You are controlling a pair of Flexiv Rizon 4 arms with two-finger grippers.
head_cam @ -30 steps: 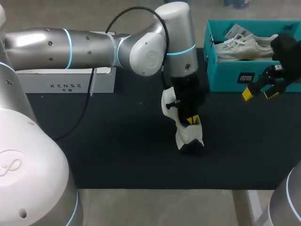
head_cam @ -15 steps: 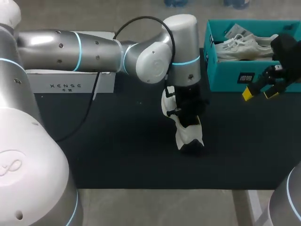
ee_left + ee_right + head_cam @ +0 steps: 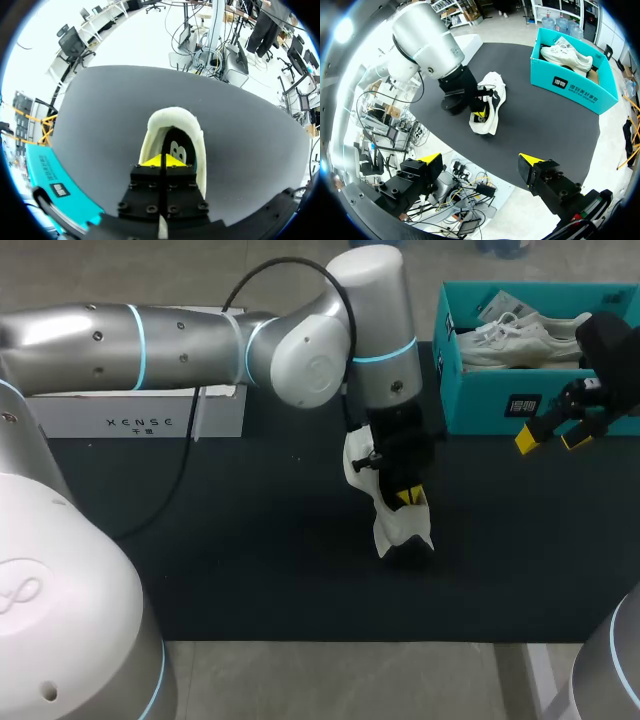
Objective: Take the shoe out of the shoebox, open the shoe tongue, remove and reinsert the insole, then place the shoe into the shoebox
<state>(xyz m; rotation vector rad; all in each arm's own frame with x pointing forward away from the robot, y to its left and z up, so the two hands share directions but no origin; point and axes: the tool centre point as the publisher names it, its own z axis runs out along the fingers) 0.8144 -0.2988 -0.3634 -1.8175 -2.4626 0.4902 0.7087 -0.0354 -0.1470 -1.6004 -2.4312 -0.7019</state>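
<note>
Outwardly the shoe (image 3: 396, 530) is white, with a dark lining inside.

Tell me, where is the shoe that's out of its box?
Head view: the shoe sits mid-table on the black mat, under the left pincer, left of the teal shoebox.

Dark lettering (image 3: 140, 423) is running along the near face of the white box (image 3: 90, 405) at the far left, a dark label (image 3: 522, 405) with pale characters is sitting on the near wall of the teal shoebox (image 3: 480, 400) at the far right, and a pale logo (image 3: 176, 150) is showing inside the shoe (image 3: 150, 132).
</note>
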